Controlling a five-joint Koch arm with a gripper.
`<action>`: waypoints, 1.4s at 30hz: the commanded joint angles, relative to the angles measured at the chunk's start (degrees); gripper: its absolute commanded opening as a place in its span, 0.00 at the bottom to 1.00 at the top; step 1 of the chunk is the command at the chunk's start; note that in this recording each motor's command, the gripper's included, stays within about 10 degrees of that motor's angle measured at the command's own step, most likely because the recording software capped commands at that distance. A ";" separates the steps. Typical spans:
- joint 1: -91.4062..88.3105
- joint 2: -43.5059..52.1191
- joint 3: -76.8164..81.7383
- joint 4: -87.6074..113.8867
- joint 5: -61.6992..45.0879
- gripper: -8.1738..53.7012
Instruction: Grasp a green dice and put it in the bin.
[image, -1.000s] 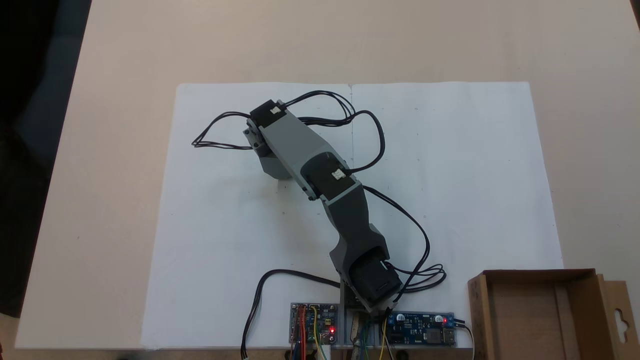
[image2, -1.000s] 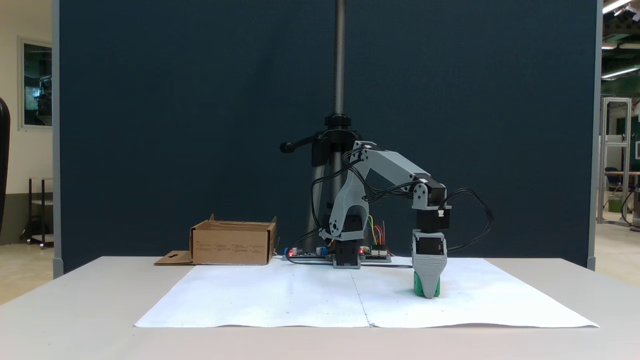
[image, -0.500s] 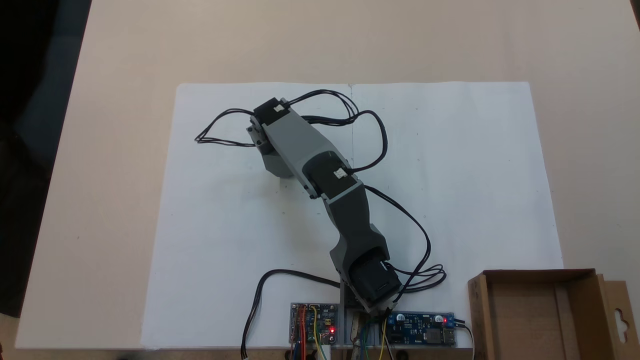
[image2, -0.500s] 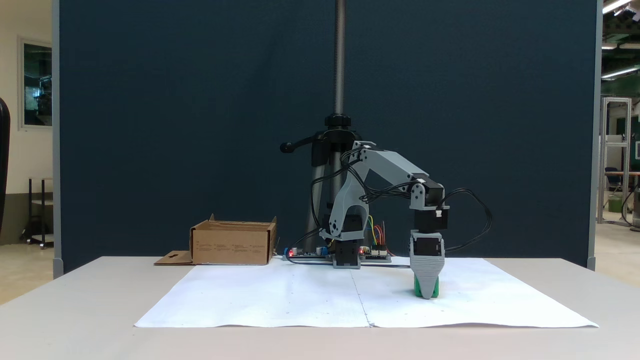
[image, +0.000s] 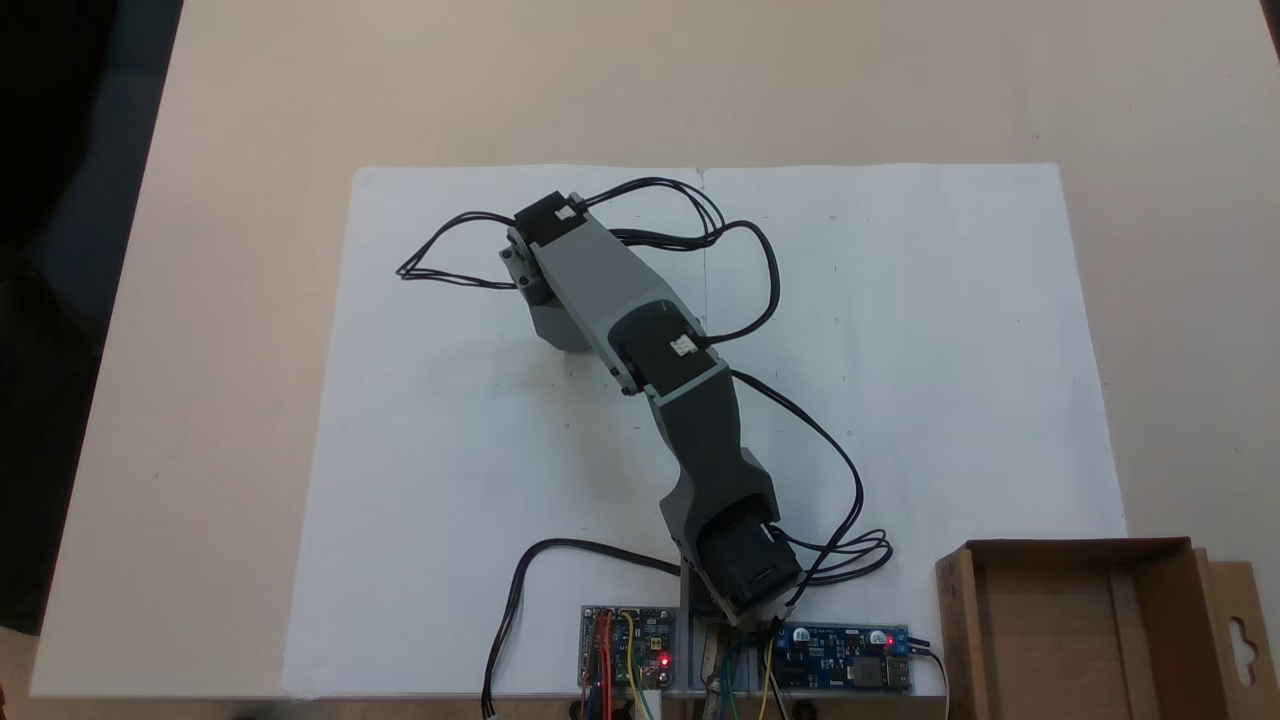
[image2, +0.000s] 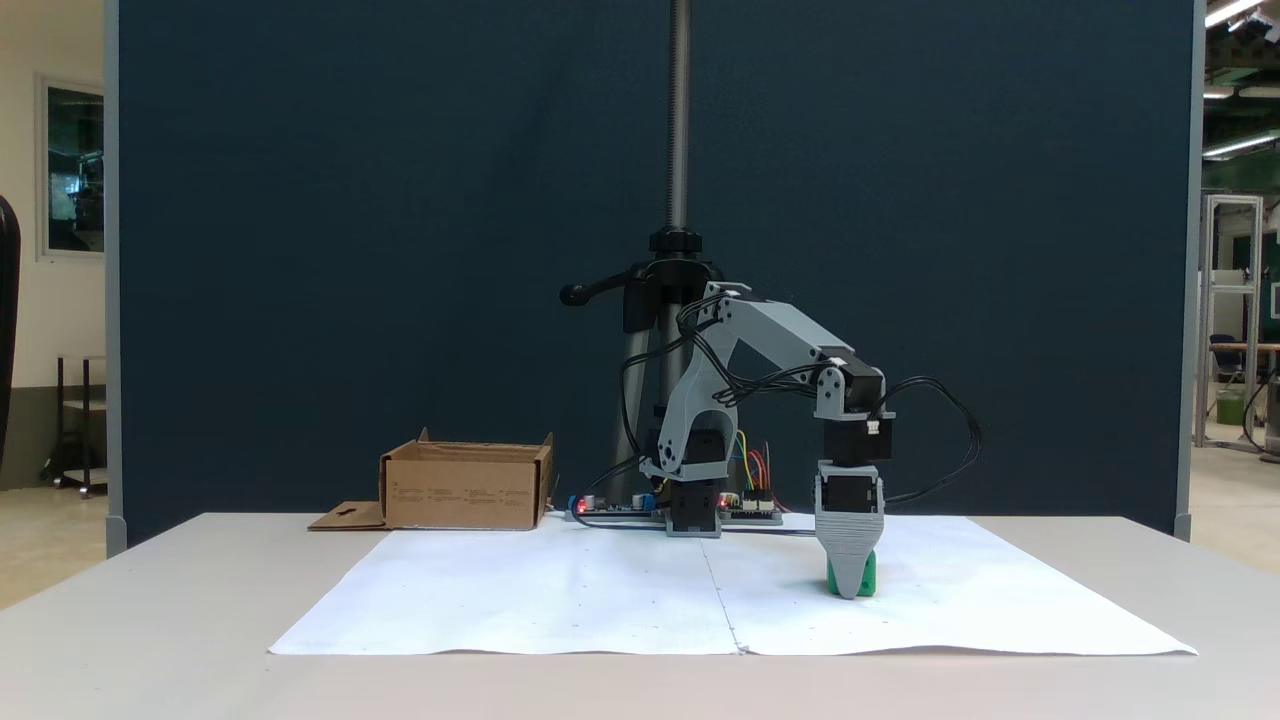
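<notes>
The green dice (image2: 868, 578) sits low on the white paper (image2: 600, 600), partly covered by my gripper (image2: 849, 592). The gripper points straight down and its grey tip reaches the paper right in front of the dice, with green showing on both sides of it. Its jaws line up one behind the other in this fixed view, so their gap is hidden. From above, the arm (image: 640, 330) covers the gripper tips and the dice. The bin (image: 955, 620), a shallow brown cardboard box (image2: 460, 490), stands beside the arm's base, far from the gripper.
Black cables (image: 760, 280) loop around the arm over the paper (image: 950, 350). Circuit boards (image: 845, 655) with red lights lie at the base. The bin's flap (image: 1240, 640) with a hang-hole lies flat on the table. A camera pole (image2: 678, 150) rises behind the arm.
The wrist and gripper have crept a little left in the side view, right and up in the top view. The dice stays almost in the same spot on the paper.
</notes>
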 joint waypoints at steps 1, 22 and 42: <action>-0.09 1.93 -1.67 -0.18 3.78 0.43; 26.98 23.91 0.70 -0.09 -4.75 0.33; 67.24 39.38 1.32 1.05 -31.20 0.33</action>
